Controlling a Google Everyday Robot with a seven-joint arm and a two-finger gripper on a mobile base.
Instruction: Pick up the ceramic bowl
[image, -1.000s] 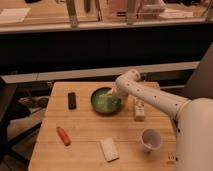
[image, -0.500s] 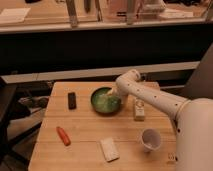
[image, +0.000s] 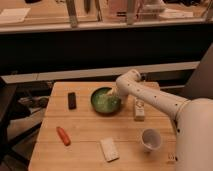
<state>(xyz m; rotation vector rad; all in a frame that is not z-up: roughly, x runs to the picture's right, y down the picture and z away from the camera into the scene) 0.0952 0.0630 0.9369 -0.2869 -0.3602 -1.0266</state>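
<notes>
The ceramic bowl (image: 104, 101) sits on the wooden table (image: 85, 130), near its back middle. It is round and shallow, dark green outside and lighter green inside. My white arm reaches in from the right, and my gripper (image: 115, 96) is at the bowl's right rim, reaching down into or onto it. The bowl rests on the table.
A black rectangular object (image: 72, 100) lies left of the bowl. An orange carrot-like item (image: 63, 135) lies at the front left. A white packet (image: 109, 149) lies at the front middle. A white cup (image: 150, 139) stands front right, and a small pale box (image: 139, 109) lies right of the bowl.
</notes>
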